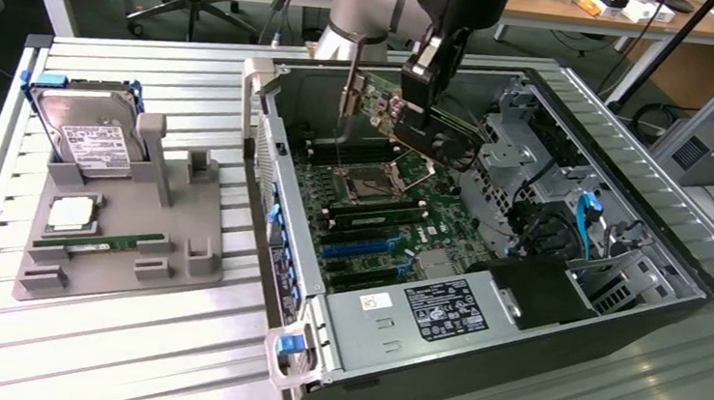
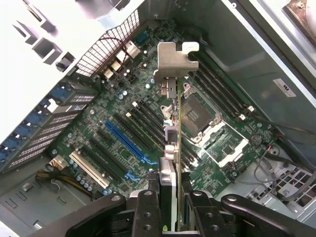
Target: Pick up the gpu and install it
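The gpu (image 1: 431, 134) is a thin green card with a silver bracket (image 1: 352, 93) hanging at one end. My gripper (image 1: 422, 78) is shut on it and holds it in the air over the open computer case (image 1: 275, 280), above the motherboard's upper half. In the wrist view the gpu (image 2: 171, 143) appears edge-on, its bracket (image 2: 174, 60) at the far end, clamped between my black fingers (image 2: 147, 213) with the gripper (image 2: 170, 219) at the near end. The long blue slot (image 2: 126, 140) lies on the motherboard beside and below the card, apart from it.
A grey fixture (image 1: 185, 243) on the slatted table at the exterior view's left carries a hard drive (image 1: 91, 138), a CPU chip (image 1: 71, 215) and a RAM stick (image 1: 101, 244). Inside the case are the CPU socket (image 2: 200, 112), RAM slots, a drive cage (image 1: 530, 147) and the power supply (image 1: 444, 310).
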